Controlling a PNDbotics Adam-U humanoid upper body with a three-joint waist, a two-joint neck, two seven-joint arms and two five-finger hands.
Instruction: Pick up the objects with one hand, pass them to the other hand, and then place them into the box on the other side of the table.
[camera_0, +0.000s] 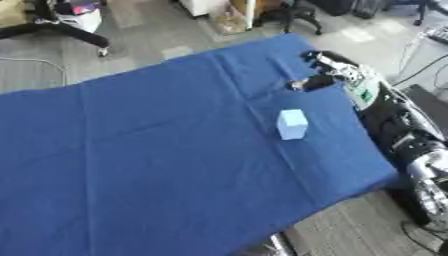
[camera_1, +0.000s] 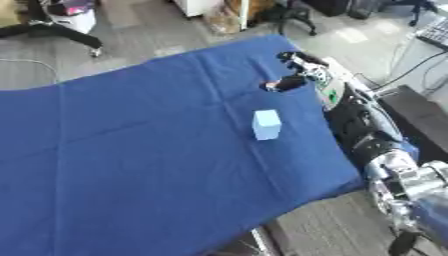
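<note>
The right hand (camera_1: 293, 70) sits at one o'clock of the block (camera_1: 266, 124), apparently empty, grip unclear; next, reach to pick it up.

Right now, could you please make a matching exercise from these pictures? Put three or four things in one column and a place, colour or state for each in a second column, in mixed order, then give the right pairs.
Column A
1. small block
2. table cloth
3. right hand
4. floor

Column B
a. blue, with folds
b. grey, beyond the table's far edge
c. pale blue-white, standing alone on the cloth
d. over the table's right far part, apart from the block

Pairs: 1-c, 2-a, 3-d, 4-b
</note>
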